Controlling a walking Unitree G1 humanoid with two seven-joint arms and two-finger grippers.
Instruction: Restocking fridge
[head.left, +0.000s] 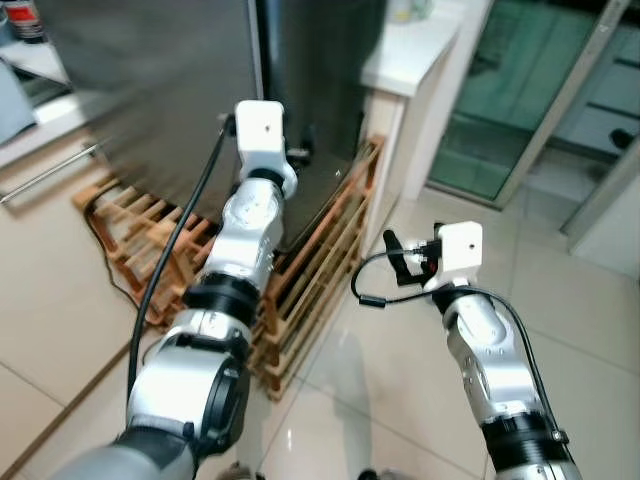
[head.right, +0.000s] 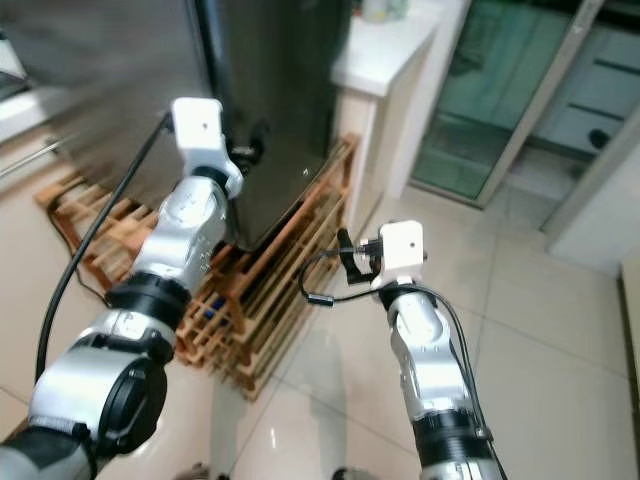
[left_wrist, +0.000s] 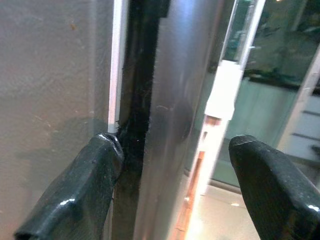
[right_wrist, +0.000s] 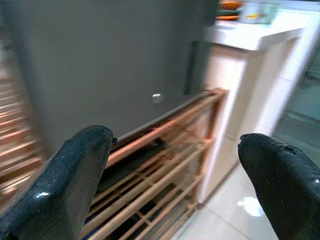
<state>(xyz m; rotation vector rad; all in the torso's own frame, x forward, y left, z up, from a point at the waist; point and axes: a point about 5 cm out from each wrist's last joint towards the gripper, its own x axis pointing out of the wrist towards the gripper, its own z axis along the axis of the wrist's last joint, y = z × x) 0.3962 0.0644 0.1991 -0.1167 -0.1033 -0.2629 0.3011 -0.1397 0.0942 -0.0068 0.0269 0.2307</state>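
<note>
**Still at the closed fridge door, nothing restocked yet**

Up close, the left gripper (left_wrist: 170, 185) has its 2 black fingers spread apart at the front of the fridge (head.left: 150, 90). In the left wrist view, 1 fingertip (left_wrist: 95, 170) sits at the dark vertical seam (left_wrist: 135, 100) that runs between the fridge's side and its door, touching or just short of it, while the other fingertip hangs out past the rounded door edge. From the head camera, the silver left arm reaches forward and up, its white wrist block close against the lower part of the steel front.

The right gripper (head.left: 397, 257) is held lower and well apart from the fridge, over the pale tiled floor (head.left: 400, 400). Its fingers are also apart and hold nothing. They point toward the fridge's lower side and the wooden slatted rack (head.left: 300, 290) that the fridge stands on.

Beyond the fridge stands a white counter (head.left: 410, 55) with a few small items on top, too blurred to name. Further to the robot's right is a glass sliding door (head.left: 510, 90) with a greenish tint.

As for progress, the task looks to be at its very beginning. The fridge door appears shut, neither gripper carries any food or drink, and no groceries to load are visible. The likely step in hand is getting a finger into the seam to pull the door open. Opening, fetching items and placing them inside all remain to be done.
</note>
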